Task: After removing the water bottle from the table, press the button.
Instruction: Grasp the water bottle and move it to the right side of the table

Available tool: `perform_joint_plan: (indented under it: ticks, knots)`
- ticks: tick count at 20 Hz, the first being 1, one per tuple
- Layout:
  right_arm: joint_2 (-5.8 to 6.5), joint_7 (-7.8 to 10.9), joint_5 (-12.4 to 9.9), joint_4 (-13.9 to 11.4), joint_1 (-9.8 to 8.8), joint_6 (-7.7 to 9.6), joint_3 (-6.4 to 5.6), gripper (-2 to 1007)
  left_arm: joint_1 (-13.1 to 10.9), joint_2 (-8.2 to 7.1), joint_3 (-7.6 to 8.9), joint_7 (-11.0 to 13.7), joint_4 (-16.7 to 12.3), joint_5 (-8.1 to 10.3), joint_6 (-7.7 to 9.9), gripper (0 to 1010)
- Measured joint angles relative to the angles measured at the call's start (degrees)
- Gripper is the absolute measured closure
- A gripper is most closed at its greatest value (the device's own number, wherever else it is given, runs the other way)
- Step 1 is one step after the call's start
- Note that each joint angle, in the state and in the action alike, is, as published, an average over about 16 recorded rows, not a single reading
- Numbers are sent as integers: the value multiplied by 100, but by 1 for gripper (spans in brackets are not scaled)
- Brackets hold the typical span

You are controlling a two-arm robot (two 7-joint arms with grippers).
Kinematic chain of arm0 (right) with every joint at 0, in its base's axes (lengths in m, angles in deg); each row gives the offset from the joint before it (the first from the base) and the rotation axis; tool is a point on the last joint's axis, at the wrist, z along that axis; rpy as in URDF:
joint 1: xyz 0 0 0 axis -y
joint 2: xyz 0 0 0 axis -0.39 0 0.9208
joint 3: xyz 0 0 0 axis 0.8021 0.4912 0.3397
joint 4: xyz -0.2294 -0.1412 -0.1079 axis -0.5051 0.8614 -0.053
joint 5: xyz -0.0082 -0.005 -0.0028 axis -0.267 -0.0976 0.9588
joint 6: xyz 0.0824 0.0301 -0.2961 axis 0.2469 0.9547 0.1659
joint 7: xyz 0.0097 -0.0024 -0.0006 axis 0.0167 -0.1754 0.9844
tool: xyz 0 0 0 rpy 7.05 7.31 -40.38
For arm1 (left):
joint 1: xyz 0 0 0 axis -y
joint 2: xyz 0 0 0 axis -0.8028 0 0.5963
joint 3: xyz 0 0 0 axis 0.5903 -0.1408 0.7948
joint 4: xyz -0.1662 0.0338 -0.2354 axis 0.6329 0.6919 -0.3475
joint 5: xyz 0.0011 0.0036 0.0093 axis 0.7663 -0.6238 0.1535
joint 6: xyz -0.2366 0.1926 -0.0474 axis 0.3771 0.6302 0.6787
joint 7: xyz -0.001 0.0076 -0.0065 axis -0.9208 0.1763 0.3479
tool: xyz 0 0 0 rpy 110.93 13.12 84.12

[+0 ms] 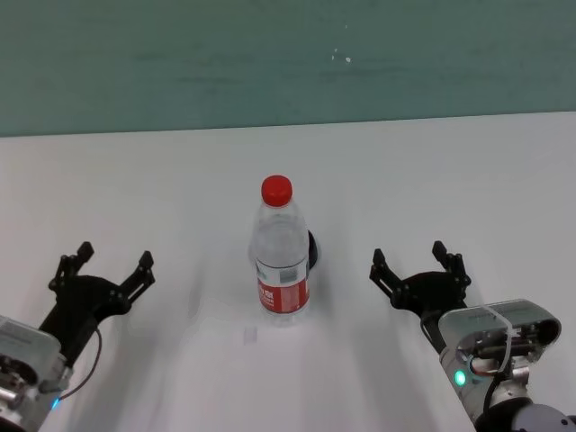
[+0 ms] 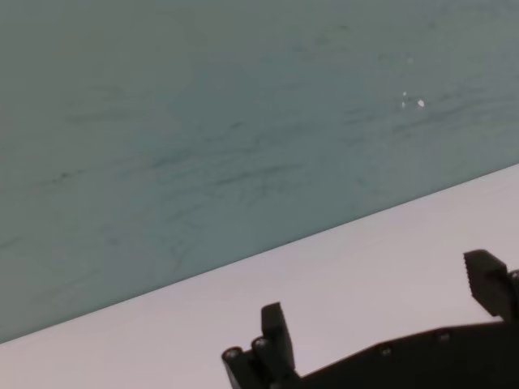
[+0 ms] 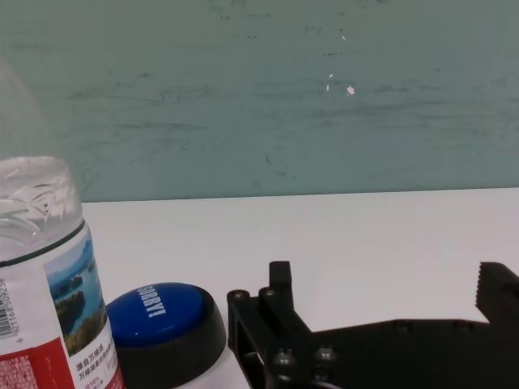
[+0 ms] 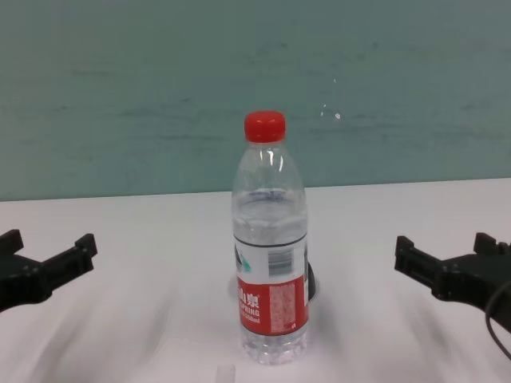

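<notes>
The water bottle (image 1: 282,255) stands upright at the middle of the white table (image 1: 450,171), with the blue button (image 3: 156,316) just behind it on the far side, so the bottle likely has to be lifted away first. Both the right gripper (image 1: 419,264) and the left gripper (image 1: 103,266) hover with jaws spread wide, empty, well apart from it on either side. A grasp across the labelled body, kept upright, looks safest; the capped bottle appears clear, its fill level uncertain.

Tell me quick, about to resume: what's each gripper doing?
Left gripper: open, holding nothing.
Right gripper: open, holding nothing.
</notes>
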Motion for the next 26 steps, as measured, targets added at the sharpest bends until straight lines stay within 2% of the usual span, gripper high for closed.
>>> perform_joint_plan:
  ticks: [10, 16, 20, 26]
  knots:
    - [0, 1, 0, 0, 0, 0, -1, 3, 36, 27, -58, 23, 39, -21, -15, 7]
    - [-1, 54, 2, -12, 3, -15, -67, 3, 38, 25, -52, 21, 38, -19, -12, 7]
    - [-20, 146, 2, -45, -5, -22, -112, 3, 40, 23, -49, 20, 37, -18, -12, 7]
    - [-75, 390, 10, -174, -96, 29, -121, 3, 42, 22, -45, 19, 37, -16, -12, 7]
